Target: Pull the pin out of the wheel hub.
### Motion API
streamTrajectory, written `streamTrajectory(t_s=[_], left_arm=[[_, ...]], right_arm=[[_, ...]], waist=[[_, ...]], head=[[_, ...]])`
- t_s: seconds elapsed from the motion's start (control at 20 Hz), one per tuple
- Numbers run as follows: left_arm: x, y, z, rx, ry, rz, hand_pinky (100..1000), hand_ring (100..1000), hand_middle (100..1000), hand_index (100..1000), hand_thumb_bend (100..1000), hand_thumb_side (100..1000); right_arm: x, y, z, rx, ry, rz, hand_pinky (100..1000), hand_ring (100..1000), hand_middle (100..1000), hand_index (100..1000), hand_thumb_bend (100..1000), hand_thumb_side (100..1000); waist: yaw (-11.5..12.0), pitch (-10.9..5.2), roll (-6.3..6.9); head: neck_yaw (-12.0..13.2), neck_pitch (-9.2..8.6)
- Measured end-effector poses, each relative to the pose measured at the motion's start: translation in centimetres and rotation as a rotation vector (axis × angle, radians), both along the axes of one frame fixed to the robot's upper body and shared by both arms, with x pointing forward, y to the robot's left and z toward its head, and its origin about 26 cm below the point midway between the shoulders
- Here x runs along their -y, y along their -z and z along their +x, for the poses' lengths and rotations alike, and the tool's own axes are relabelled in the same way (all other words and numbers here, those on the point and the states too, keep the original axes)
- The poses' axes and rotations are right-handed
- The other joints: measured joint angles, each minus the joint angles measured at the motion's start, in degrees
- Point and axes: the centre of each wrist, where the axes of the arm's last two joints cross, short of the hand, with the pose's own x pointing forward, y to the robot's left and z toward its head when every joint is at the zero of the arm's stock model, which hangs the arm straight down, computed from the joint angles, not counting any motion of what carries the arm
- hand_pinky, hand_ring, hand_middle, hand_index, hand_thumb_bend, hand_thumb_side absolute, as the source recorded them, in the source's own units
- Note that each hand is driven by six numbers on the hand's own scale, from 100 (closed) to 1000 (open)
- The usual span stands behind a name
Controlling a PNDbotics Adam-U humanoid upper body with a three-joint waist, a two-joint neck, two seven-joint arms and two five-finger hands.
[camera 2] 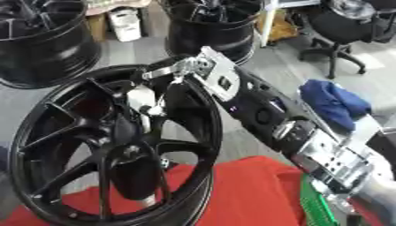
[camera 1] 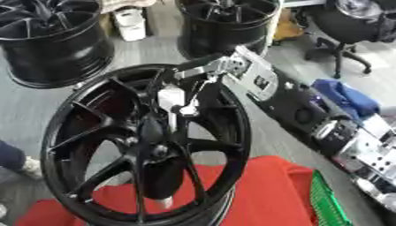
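A black multi-spoke alloy wheel hub (camera 1: 143, 145) lies face up on a red cloth (camera 1: 255, 194) beside a green ribbed basket (camera 1: 329, 201). The right hand (camera 1: 176, 100) reaches between the spokes near the centre; whether its fingers grip a pin cannot be told. Two more black rims (camera 1: 54, 39) stand behind.

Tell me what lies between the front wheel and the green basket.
Red cloth covers that stretch from front wheel to green basket; the left eye view shows it.
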Motion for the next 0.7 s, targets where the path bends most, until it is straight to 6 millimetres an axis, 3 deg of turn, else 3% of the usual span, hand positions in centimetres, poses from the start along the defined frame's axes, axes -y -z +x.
streamTrajectory(t_s=[0.05,0.25,0.4,0.45,0.55,0.7], left_arm=[[0.0,0.0,0.0,0.000,0.000,0.000,553,688,632,799,455,641],[0.0,0.0,0.0,-0.001,0.001,0.000,553,688,633,800,456,640],[0.0,0.0,0.0,-0.001,0.001,0.000,558,689,633,800,456,640],[0.0,0.0,0.0,-0.001,0.001,0.000,559,689,633,798,456,640],[0.0,0.0,0.0,-0.002,0.001,0.000,561,689,633,800,457,640],[0.0,0.0,0.0,-0.002,0.002,0.000,565,689,633,802,458,639]], right_arm=[[0.0,0.0,0.0,-0.001,0.001,0.005,815,835,768,738,100,252],[0.1,-0.3,0.1,-0.009,-0.005,0.058,785,782,670,694,100,226],[0.1,-1.2,0.3,0.010,-0.012,0.100,782,775,668,700,100,218],[0.1,-1.5,0.3,0.018,-0.014,0.112,792,792,725,739,100,218],[0.1,-1.9,0.4,0.029,-0.018,0.125,828,873,928,886,100,230],[0.2,-2.2,0.2,0.032,-0.022,0.122,860,937,1000,994,100,263]], waist=[[0.03,0.02,0.00],[0.13,0.04,-0.03],[0.12,0.04,-0.07],[0.12,0.04,-0.08],[0.13,0.03,-0.20],[0.13,0.03,-0.26]], head=[[0.00,0.00],[0.00,0.00],[-0.01,0.00],[-0.03,0.00],[-0.14,0.00],[-0.15,0.00]])
